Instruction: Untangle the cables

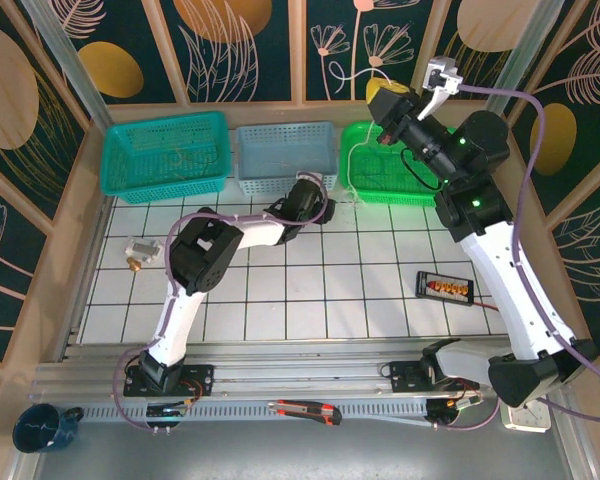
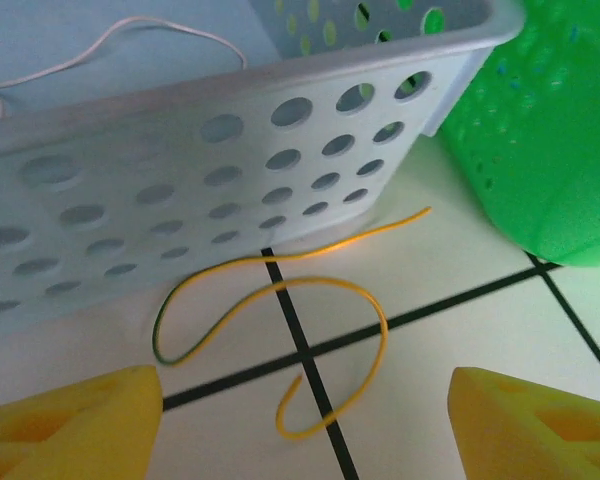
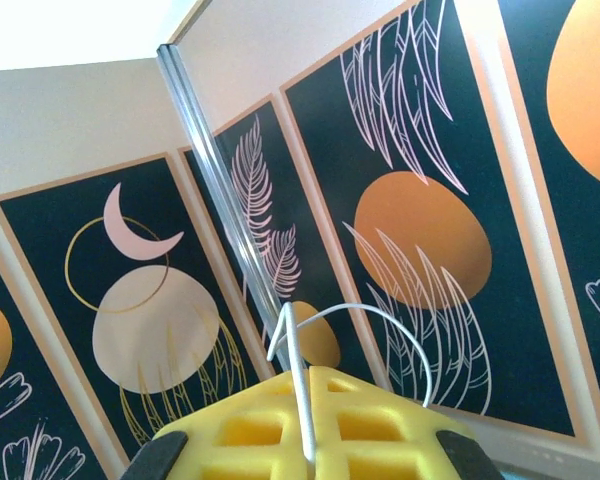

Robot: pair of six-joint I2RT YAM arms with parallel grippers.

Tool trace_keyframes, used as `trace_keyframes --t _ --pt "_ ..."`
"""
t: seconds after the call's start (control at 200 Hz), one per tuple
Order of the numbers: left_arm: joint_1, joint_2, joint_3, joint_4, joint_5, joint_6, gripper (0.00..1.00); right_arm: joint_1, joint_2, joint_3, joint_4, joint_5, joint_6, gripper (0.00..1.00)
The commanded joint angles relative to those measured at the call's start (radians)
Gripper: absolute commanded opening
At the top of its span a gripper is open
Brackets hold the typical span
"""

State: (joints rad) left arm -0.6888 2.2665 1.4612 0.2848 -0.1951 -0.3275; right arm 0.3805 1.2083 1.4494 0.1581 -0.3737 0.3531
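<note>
Because the cables are hair-thin single strands, I judge them almost weightless, limp over any length yet springy enough to hold a curl, and apt to slide out of soft pads or be missed altogether. A yellow wire [image 2: 320, 281] lies flat on the tiled worktop [image 2: 460, 300] in a loose S-shaped loop, just in front of the light-blue perforated basket [image 2: 230, 150], with the green basket [image 2: 540, 130] off to one side. One end runs to the foot of the blue basket's wall, and the other curls back on itself nearer the left gripper [image 2: 305, 400], which hovers low over the loop with its yellow pads set wide apart on either side.

A white wire [image 3: 360, 308] is pinched in the right gripper [image 3: 305, 400], which is fully closed on it and raised high above the green basket in the top view. A short arc springs out past the pads. Another stretch of white wire [image 2: 140, 21] lies inside the blue basket; whether it is the same strand I cannot tell.

For the yellow wire, the best hold looks like the wide bend of the loop, where one strand lies clear of any crossing. The pads should straddle it crosswise and press right down to the tile. Pulling should be slow, since the far end could catch on the basket.
</note>
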Motion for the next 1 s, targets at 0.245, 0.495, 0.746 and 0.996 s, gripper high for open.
trace_keyframes --t 0.245,0.495,0.746,0.996 --pt "0.0 0.102 0.101 -0.075 -0.019 0.038 0.3 -0.02 -0.038 -0.032 0.024 -0.005 -0.002 0.0" --pt "0.0 -0.084 -0.022 -0.036 0.029 0.057 0.0 -0.023 -0.026 -0.035 0.034 -0.011 0.006 0.0" --pt "0.003 -0.394 -0.187 -0.023 0.05 0.075 0.0 -0.03 -0.011 -0.03 0.044 0.0 0.005 0.0" --pt "0.147 -0.621 -0.253 -0.065 -0.011 0.087 0.0 -0.032 0.036 -0.008 0.058 -0.042 0.038 0.0"
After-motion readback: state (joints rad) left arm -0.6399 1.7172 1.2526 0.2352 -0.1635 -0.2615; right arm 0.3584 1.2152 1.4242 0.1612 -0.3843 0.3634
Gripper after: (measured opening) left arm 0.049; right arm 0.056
